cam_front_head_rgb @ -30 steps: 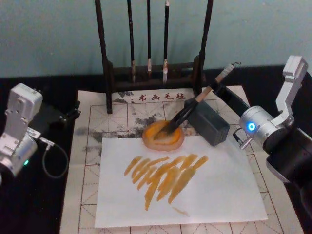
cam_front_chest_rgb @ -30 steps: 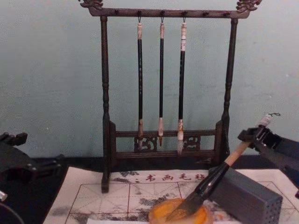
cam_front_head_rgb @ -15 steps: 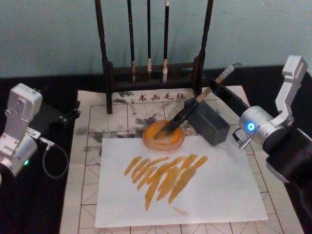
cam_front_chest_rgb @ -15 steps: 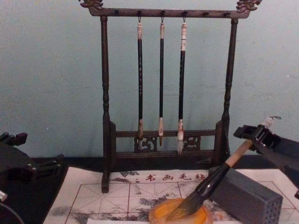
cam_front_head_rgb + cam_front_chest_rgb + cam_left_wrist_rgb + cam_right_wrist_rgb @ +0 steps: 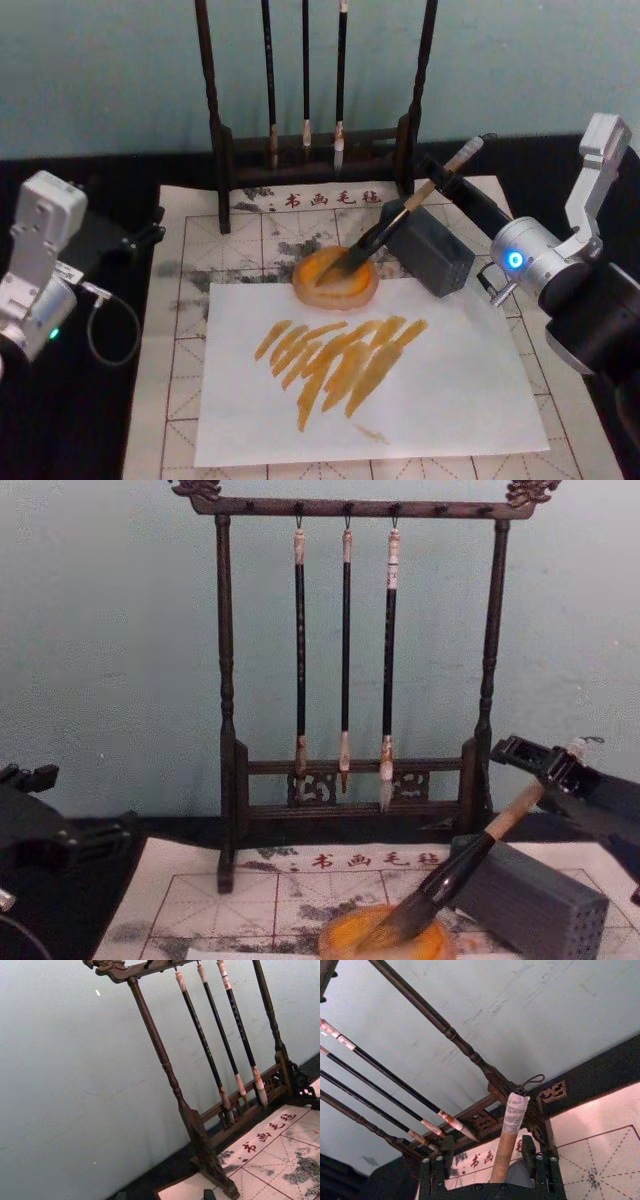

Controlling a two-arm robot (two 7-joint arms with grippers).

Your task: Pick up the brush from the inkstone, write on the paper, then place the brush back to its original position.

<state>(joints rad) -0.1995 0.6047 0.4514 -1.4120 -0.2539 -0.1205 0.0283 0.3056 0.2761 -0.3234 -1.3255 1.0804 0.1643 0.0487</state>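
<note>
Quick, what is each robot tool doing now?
Left tool: parked by the paper's left edge, cannot tell.
Right tool: opening around the brush.

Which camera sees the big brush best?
The head view: the whole brush shows, bristles in the orange dish, handle leaning on the grey block, upper end in the right end effector. The chest view shows it from the side, and the right wrist view its taped top end.

Calligraphy desk: brush rack, gridded practice mat.
</note>
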